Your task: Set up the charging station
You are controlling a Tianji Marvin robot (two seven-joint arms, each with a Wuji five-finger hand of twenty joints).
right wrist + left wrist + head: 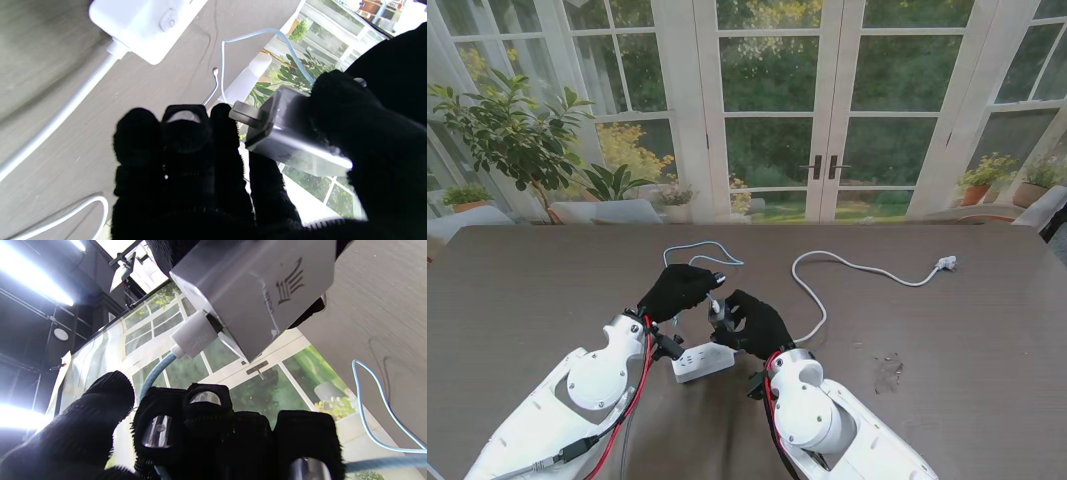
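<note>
- Both black knit-gloved hands meet at the centre of the stand view, just above the white power strip (703, 362), a smooth rounded plastic block lying on the dark brown wood-grain table (517, 290).
- The right hand (755, 322) is closed around the charger brick (293, 140), a matte grey boxy cube with two flat metal prongs sticking out; thumb on one side, fingers on the other.
- The left hand (677, 290) has its fingers curled narrow around the light blue braided cable (151, 376), whose glossy white plug sits in the brick's port.
- The rest of that blue cable loops on the table at upper centre.
- The strip's thick white rubbery cord (847, 268) snakes to the right, ending in a plug.
</note>
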